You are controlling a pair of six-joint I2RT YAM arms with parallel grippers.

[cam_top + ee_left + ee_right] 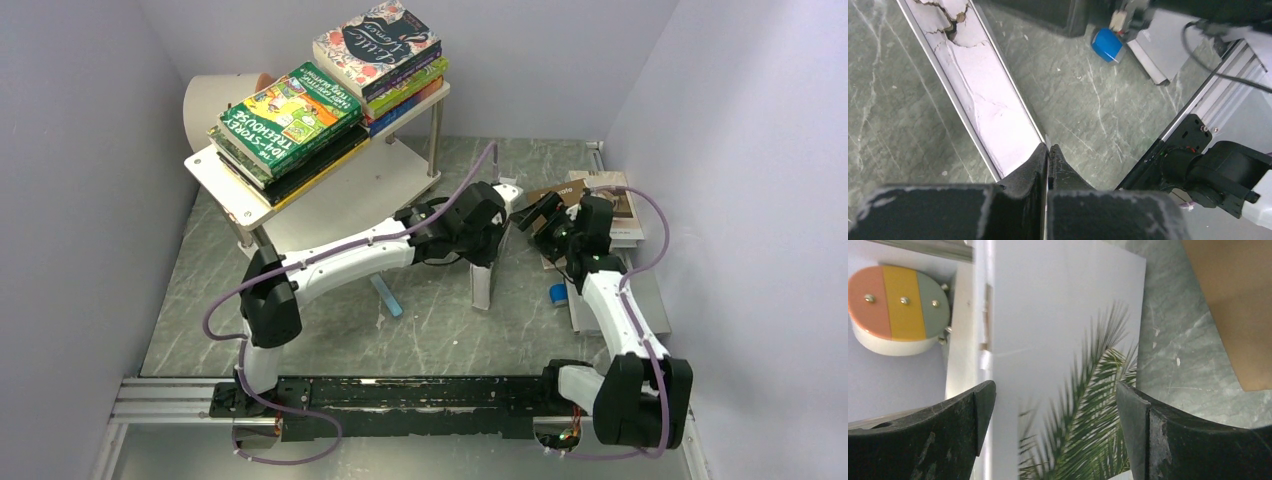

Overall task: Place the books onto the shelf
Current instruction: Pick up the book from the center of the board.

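Note:
The shelf (340, 200) stands at the back left. Two stacks of books lie on its top board, the green Treehouse one (290, 115) and the floral Little Women one (378, 45) uppermost. At mid-table my left gripper (482, 260) (1048, 149) is shut on a thin white book (484, 288) (983, 100) that stands on edge. My right gripper (530, 214) (1055, 390) is open just right of it. That white cover with its green palm leaf (1068, 340) lies between the spread fingers, which stand apart from it. A brown book (556, 192) (1233, 305) and more books (615, 205) lie at the right.
A small blue block (558, 293) (1108, 44) and a flat grey board (652, 300) lie beside the right arm. A small blue bar (388, 297) lies on the marbled table under the left arm. A white cylinder (215, 95) (895, 305) sits behind the shelf. Walls close in on both sides.

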